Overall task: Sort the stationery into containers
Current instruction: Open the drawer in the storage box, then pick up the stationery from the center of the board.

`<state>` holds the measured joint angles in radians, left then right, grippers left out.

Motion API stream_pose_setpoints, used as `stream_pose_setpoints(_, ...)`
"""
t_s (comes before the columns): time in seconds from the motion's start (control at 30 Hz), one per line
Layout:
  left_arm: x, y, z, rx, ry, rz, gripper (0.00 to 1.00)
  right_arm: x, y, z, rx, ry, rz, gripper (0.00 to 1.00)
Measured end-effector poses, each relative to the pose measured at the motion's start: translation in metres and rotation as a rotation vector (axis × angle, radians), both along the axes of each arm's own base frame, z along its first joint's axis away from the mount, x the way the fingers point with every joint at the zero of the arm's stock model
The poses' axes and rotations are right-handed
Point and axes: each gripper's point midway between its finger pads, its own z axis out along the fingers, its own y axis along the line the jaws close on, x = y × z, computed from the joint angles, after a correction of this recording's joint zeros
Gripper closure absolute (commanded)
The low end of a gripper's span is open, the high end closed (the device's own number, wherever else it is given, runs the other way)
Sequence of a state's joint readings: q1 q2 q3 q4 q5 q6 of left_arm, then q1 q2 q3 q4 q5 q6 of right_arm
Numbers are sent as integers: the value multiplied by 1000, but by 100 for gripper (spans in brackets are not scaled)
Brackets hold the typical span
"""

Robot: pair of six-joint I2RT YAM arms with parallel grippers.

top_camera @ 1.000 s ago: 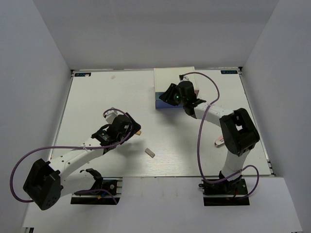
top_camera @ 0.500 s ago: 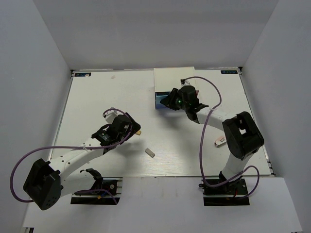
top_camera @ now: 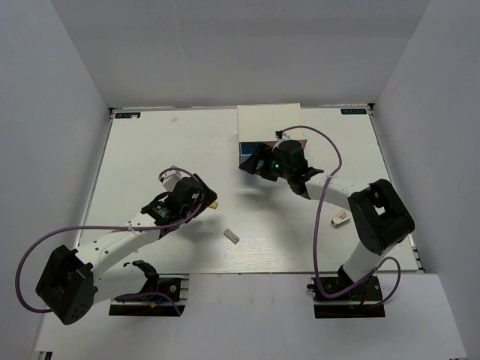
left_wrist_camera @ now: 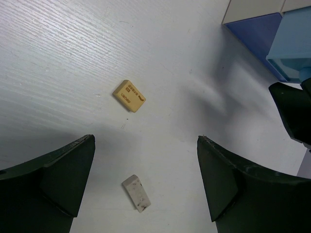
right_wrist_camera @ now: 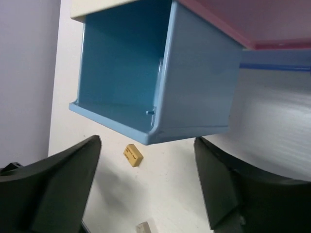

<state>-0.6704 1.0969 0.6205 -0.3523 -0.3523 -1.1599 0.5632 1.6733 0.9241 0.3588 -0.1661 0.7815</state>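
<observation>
A tan eraser [left_wrist_camera: 129, 95] and a grey eraser [left_wrist_camera: 136, 193] lie loose on the white table. My left gripper [left_wrist_camera: 146, 187] hovers open above them, the grey eraser between its fingers and nothing held. In the top view the tan eraser [top_camera: 214, 202] is just right of the left gripper [top_camera: 201, 202], and the grey eraser [top_camera: 232, 235] lies nearer me. The light blue drawer [right_wrist_camera: 146, 73] of the white drawer unit [top_camera: 268, 120] stands pulled out, and the part of its inside in view is empty. My right gripper [right_wrist_camera: 146, 187] is open just in front of it, holding nothing.
A pink drawer [right_wrist_camera: 243, 19] and a purple-blue drawer [left_wrist_camera: 257, 34] sit in the same unit. A small pinkish-white item [top_camera: 340, 218] lies on the table beside the right arm. White walls enclose the table on three sides.
The right gripper drew the light blue drawer out toward me, then let go and opened. The left arm has not moved.
</observation>
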Motion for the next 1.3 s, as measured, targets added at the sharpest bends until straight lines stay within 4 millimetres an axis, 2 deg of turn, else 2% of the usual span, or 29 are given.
stream_pose_setpoints(0.13,0,0,0,0,0,0,6,-3,2,3,0,-12,22,14)
stream_pose_setpoints(0.23,0,0,0,-1,0,0,6,-10,-2,9,-12,-36,42,18)
stream_pose_setpoints(0.33,0,0,1,-3,-3,0,7,-23,-12,22,-41,-92,74,22)
stream_pose_setpoints(0.43,0,0,3,-8,-8,0,10,-36,-25,46,-85,-175,109,30)
stream_pose_setpoints(0.47,0,0,3,-8,-8,0,15,-39,-29,52,-103,-201,120,40)
stream_pose_setpoints(0.5,0,0,3,-11,-8,1,18,-44,-35,66,-117,-254,131,55)
stream_pose_setpoints(0.53,0,0,3,-11,-8,1,23,-48,-42,75,-136,-301,146,78)
stream_pose_setpoints(0.57,0,-1,2,-15,-9,0,38,-53,-49,83,-159,-357,159,100)
stream_pose_setpoints(0.67,0,-2,1,-24,-11,-4,68,-68,-76,93,-256,-514,183,100)
stream_pose_setpoints(0.7,-1,-3,1,-26,-10,-4,81,-71,-85,94,-299,-575,193,100)
stream_pose_setpoints(0.8,-1,-4,0,-27,-11,-21,90,-77,-112,79,-461,-680,249,100)
stream_pose_setpoints(0.93,0,-8,2,-35,-22,-40,87,-77,-143,43,-668,-647,397,99)
stream_pose_setpoints(1.0,0,-10,4,-41,-26,-48,83,-82,-158,27,-734,-598,490,89)
stream_pose_setpoints(1.03,0,-11,4,-41,-27,-53,81,-85,-165,20,-761,-572,540,78)
stream_pose_setpoints(1.07,0,-11,3,-41,-26,-56,79,-88,-173,15,-783,-556,588,75)
stream_pose_setpoints(1.23,0,-13,2,-36,-25,-69,63,-104,-208,-9,-878,-510,785,66)
stream_pose_setpoints(1.3,0,-13,2,-40,-27,-69,61,-115,-224,-19,-908,-499,885,60)
